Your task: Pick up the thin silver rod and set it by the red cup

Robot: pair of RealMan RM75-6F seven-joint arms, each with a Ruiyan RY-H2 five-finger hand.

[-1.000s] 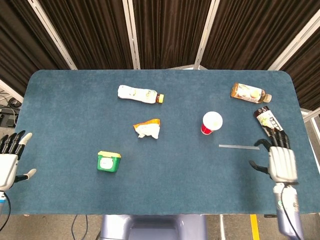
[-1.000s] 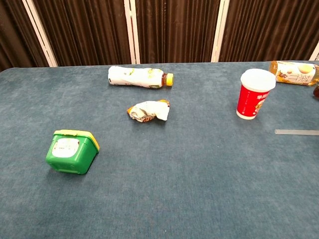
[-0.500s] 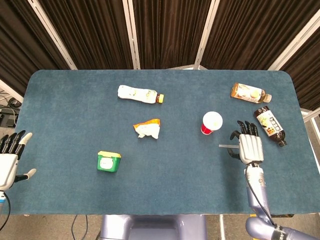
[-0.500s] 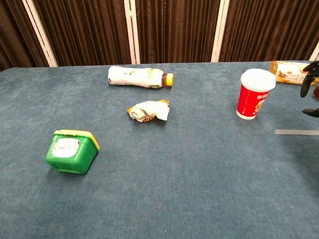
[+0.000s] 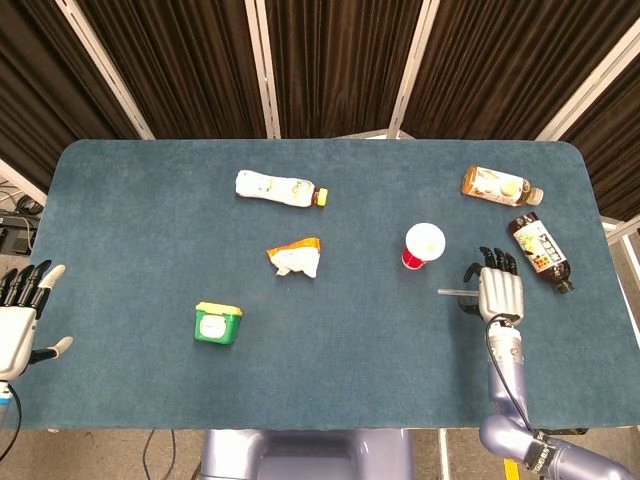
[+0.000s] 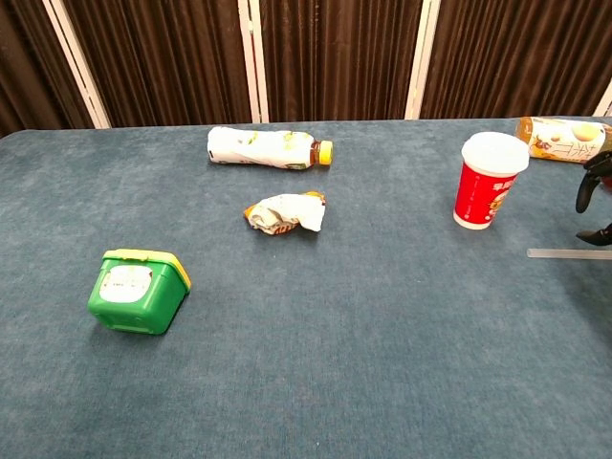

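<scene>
The thin silver rod (image 5: 452,292) (image 6: 564,254) lies flat on the blue table, just right of and nearer than the red cup (image 5: 423,246) (image 6: 491,182). My right hand (image 5: 497,288) (image 6: 595,201) hovers over the rod's right part with its fingers spread, hiding that end in the head view; only its dark fingertips show at the chest view's right edge. It holds nothing. My left hand (image 5: 22,315) hangs open off the table's left edge, far from everything.
A dark bottle (image 5: 540,253) and an amber bottle (image 5: 500,186) lie right of the cup. A white bottle (image 5: 281,188), a crumpled wrapper (image 5: 295,258) and a green tub (image 5: 217,323) sit further left on the table (image 5: 330,380).
My right hand swung in from the table's right edge to above the rod, and sank well down toward the table. The rod and the left hand stayed put.
</scene>
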